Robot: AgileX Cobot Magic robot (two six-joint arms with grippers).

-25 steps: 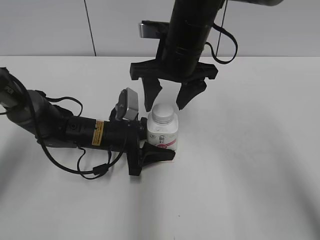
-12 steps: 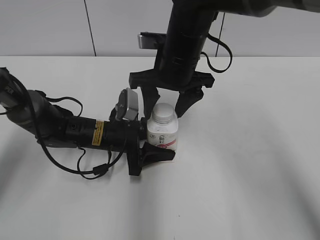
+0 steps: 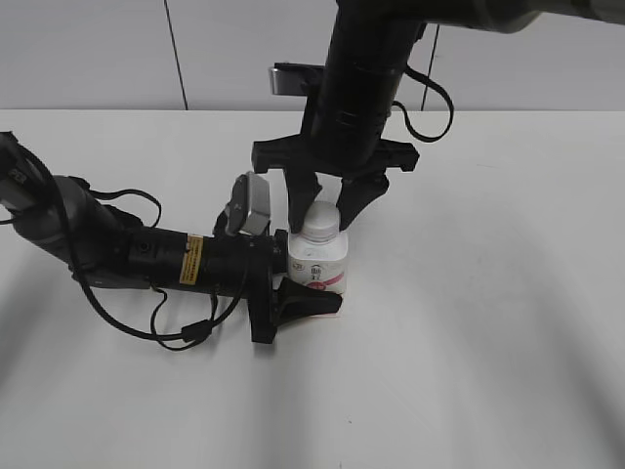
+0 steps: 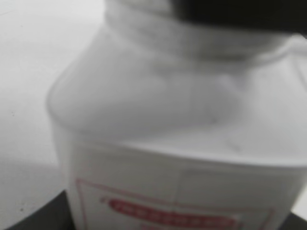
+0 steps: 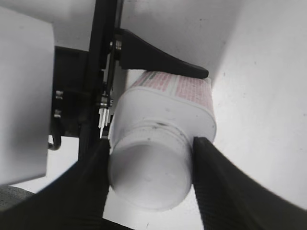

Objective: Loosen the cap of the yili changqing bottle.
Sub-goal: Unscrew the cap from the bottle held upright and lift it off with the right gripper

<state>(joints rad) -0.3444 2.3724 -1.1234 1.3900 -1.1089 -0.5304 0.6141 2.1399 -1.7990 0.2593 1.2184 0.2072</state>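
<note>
bottle: yili changqing bottle [image 3: 318,262] upright on bench [image 3: 488,293]
left gripper [image 3: 293,283]: fingers clamped on bottle body
right gripper [image 3: 321,207]: above, fingers touching both sides of cap [image 5: 149,176]

Bare white table [image 3: 488,332] lies open to the right and front of the small squarish white plastic bottle [image 3: 318,262]. The left black gripper [image 3: 293,283] and its arm [image 3: 146,256] block its left side; the right gripper's fingers [image 3: 354,200] flank the round white cap [image 3: 319,222] from above.
</note>
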